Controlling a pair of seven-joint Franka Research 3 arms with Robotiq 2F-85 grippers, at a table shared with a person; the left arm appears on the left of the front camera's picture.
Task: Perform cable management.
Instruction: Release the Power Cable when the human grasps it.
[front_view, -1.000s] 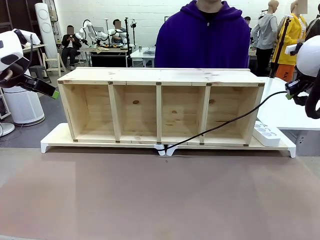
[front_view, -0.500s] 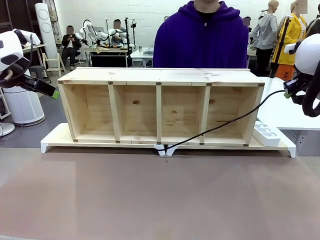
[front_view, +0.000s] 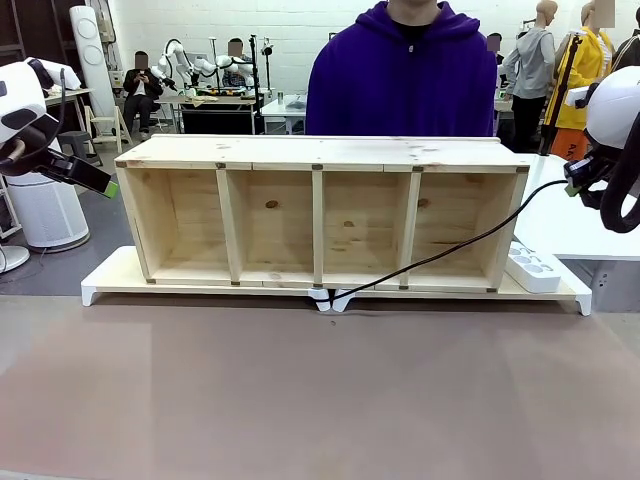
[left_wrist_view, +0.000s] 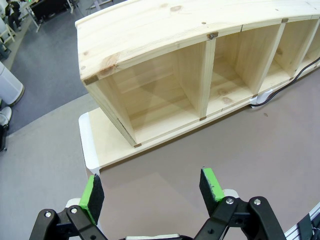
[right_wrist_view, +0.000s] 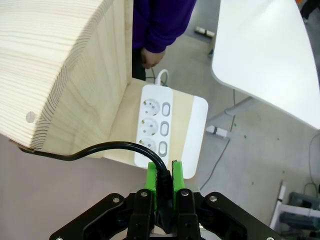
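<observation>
1. A brown matte worktop (front_view: 320, 400) lies nearest, its front stretch bare.
2. The left hand (left_wrist_view: 151, 187) hangs above the worktop's left part. Its green pads are spread wide with nothing between them, and it looks toward the left end of the shelf unit.
3. A flat pale wooden base board (front_view: 108, 272) lies across the worktop. At the middle of its front edge, the thin black cable (front_view: 452, 248) comes down to a small white clip-like piece (front_view: 330, 298).
4. On the board stands a long pale pine shelf unit (front_view: 320, 152) with four open compartments. The cable rises slanting to the right across the front of the rightmost compartment, lifted off the worktop.
5. A white three-socket power strip (right_wrist_view: 155, 122) lies on the board's right end, just beside the unit's end wall.
6. The right hand (right_wrist_view: 163, 172) is held up off the unit's right end, above the power strip. Its pads are pinched narrow on the cable, which curls out of them toward the unit's lower corner.
7. A person in a purple hooded top (front_view: 405, 75) stands behind the shelf unit.
</observation>
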